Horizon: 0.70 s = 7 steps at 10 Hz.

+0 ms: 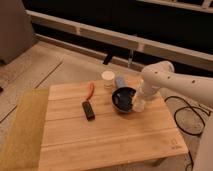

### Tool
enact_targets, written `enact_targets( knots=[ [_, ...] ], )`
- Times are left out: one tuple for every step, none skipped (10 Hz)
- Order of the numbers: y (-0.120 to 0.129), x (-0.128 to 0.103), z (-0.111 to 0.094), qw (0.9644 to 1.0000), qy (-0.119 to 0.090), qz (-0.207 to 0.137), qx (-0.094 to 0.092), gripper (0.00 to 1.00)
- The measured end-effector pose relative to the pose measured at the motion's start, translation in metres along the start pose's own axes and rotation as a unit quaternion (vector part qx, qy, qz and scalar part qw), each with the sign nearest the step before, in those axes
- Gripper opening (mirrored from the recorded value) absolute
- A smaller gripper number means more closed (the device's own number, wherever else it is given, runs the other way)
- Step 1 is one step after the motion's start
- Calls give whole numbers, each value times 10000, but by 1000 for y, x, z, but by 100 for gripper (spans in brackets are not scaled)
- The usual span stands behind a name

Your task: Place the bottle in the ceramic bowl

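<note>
The tool [139, 99] hung at the end of the white arm [161, 78] in the right half of the frame, low over the table [110, 142] and just beside the right rim of the bowl [121, 96]. Its fingers were drawn together, but we could not make out whether the pale shape there was the gripper itself or a bottle held in it, and no cap end or tilt could be read from it. It sat at the bowl's right edge, outside the hollow rather than over its middle, and we could not tell whether it touched the rim.

We judged the step in hand to be a move of the gripper from over the bowl to its right rim. The next move called for the gripper to stay by the bowl's right rim, then a small descent and a parting of the fingers.

Further out, a white container [107, 78] stood just above and left of the bowl. A black bar [88, 110] lay near the table's centre, with a small red thing [90, 89] above it, both well clear of the path.
</note>
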Motion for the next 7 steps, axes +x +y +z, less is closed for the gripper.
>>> enact_targets(
  knots=[
    [3, -2, 0, 10000, -1, -45, -12, 0],
    [2, -2, 0, 10000, -2, -38, -8, 0],
    [2, -2, -1, 10000, -4, -36, -9, 0],
    [3, -2, 0, 10000, -4, -39, -9, 0],
    [2, -2, 0, 10000, -5, -41, -4, 0],
    [2, -2, 0, 10000, -8, -49, 4, 0],
    [2, -3, 1, 9999, 0, -59, 99, 0]
  ],
)
